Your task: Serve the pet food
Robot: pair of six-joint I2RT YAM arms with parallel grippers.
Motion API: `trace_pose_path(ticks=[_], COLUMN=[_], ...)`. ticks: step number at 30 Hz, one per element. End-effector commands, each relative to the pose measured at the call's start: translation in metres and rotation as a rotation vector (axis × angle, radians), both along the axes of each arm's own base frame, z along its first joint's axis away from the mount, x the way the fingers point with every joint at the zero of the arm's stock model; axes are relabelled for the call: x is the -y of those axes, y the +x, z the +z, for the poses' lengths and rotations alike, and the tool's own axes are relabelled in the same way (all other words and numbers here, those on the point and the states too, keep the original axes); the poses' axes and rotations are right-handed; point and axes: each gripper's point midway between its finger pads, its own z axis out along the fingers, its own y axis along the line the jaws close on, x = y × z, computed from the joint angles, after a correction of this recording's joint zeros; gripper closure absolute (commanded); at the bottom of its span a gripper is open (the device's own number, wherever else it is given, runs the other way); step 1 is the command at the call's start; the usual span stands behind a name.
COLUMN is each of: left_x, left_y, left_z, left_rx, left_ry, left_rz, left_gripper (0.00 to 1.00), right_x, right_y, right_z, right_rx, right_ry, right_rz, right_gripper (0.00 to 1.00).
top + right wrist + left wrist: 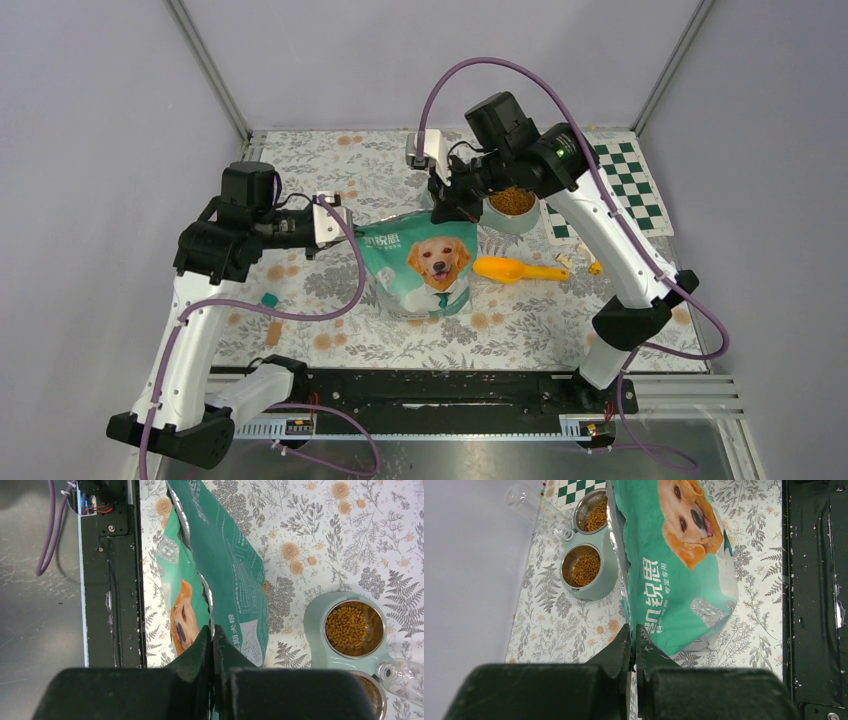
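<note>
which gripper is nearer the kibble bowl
Right. The right gripper, shut on a top corner of the bag, sits just beside the bowl. The left gripper clamps the opposite corner, the bag's width farther away.

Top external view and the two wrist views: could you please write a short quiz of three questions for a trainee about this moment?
1. True or false: the yellow-orange scoop lies inside the teal pet food bag.
2. How many bowls of the mint double-bowl feeder hold kibble? A) none B) one C) both
3. Fill in: the left gripper and the right gripper are each shut on an edge of the ___.

Key
1. False: it lies outside the bag, to its right in the top view.
2. C
3. teal pet food bag
</note>
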Motion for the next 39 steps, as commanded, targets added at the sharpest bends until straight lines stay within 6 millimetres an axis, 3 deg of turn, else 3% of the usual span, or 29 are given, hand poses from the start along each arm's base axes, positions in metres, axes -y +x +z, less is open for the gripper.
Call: trace_pose_path(ticks=[1, 3, 5, 11, 14, 16, 17, 22, 23, 25, 27, 30, 34, 36, 39], left_x=[0.009, 0.01, 0.01, 0.01, 0.009, 0.008, 0.008, 0.007, 0.007, 0.006, 0.006, 0.006, 0.005, 0.005, 0.005], left_y=[0.001, 0.002, 0.003, 0.007, 0.009, 0.009, 0.01, 0.013, 0.013, 0.013, 0.013, 0.013, 0.012, 0.012, 0.012], left_z=[0.042, 0.043, 0.042, 0.039, 0.038, 0.037, 0.037, 0.036, 0.035, 0.034, 0.034, 0.035, 0.036, 0.036, 0.036], left_rx=[0.176, 0.175, 0.171, 0.171, 0.166, 0.168, 0.168, 0.174, 0.173, 0.174, 0.174, 0.178, 0.182, 0.181, 0.183], left_ry=[-0.08, -0.083, -0.081, -0.075, -0.071, -0.068, -0.066, -0.062, -0.062, -0.061, -0.062, -0.065, -0.067, -0.069, -0.07], left_rz=[-0.053, -0.055, -0.054, -0.042, -0.035, -0.033, -0.03, -0.015, -0.013, -0.01, -0.006, -0.004, 0.0, 0.003, 0.005], left_gripper=[1.0, 1.0, 0.99, 0.99, 1.0, 1.0, 1.0, 1.0, 1.0, 1.0, 1.0, 1.0, 1.0, 1.0, 1.0], right_x=[-0.008, -0.006, -0.007, -0.017, -0.023, -0.027, -0.029, -0.035, -0.036, -0.039, -0.042, -0.049, -0.06, -0.065, -0.069], right_y=[-0.004, -0.003, -0.002, -0.001, 0.0, 0.001, 0.001, 0.002, 0.002, 0.003, 0.002, 0.0, 0.0, 0.0, 0.0], right_z=[0.025, 0.025, 0.025, 0.018, 0.017, 0.019, 0.021, 0.025, 0.026, 0.025, 0.024, 0.021, 0.017, 0.016, 0.016], right_rx=[0.031, 0.039, 0.04, 0.03, 0.035, 0.038, 0.041, 0.042, 0.044, 0.045, 0.047, 0.049, 0.046, 0.04, 0.025], right_ry=[0.072, 0.071, 0.073, 0.074, 0.074, 0.079, 0.084, 0.1, 0.102, 0.1, 0.101, 0.104, 0.106, 0.107, 0.114], right_rz=[0.006, -0.004, -0.003, 0.017, 0.025, 0.029, 0.031, 0.037, 0.034, 0.031, 0.037, 0.053, 0.069, 0.074, 0.078], right_gripper=[0.94, 0.75, 0.67, 0.6, 0.66, 0.93, 1.0, 1.0, 0.97, 0.77, 0.64, 0.57, 0.55, 0.6, 1.0])
